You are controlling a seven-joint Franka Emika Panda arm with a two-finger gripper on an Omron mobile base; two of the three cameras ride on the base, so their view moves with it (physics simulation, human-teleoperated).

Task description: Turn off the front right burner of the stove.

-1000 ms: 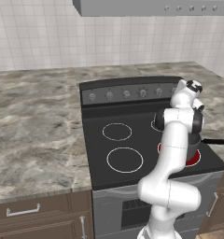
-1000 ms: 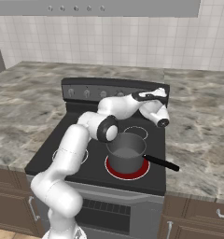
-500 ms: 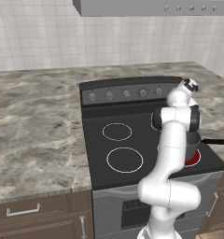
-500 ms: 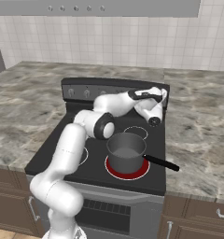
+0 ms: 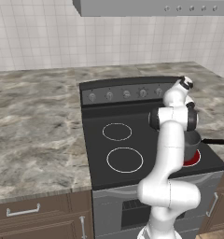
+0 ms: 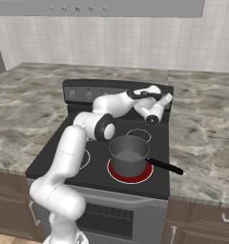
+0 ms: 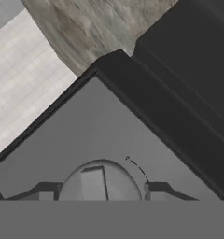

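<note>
The stove (image 5: pixel 132 154) (image 6: pixel 92 138) is a black glass-top range. Its front right burner (image 6: pixel 117 175) (image 5: pixel 194 160) glows red under a grey pot (image 6: pixel 129 153) (image 5: pixel 192 144). My gripper (image 6: pixel 165 98) (image 5: pixel 185 83) is at the right end of the raised knob panel (image 5: pixel 114 95). In the hand view a grey knob (image 7: pixel 99 179) sits between the two tips of the gripper (image 7: pixel 102 192), which is open. The tips stand close on either side of the knob; whether they touch it I cannot tell.
The pot's black handle (image 6: pixel 165 167) (image 5: pixel 217 141) sticks out to the right over the stove's edge. Marble counters (image 5: pixel 34 126) (image 6: pixel 202 128) flank the stove. A grey hood (image 5: pixel 151 7) hangs above. Several other knobs (image 5: pixel 127 94) line the panel.
The hand has shifted only slightly at the right end of the knob panel. The pot and the red glow are unchanged.
</note>
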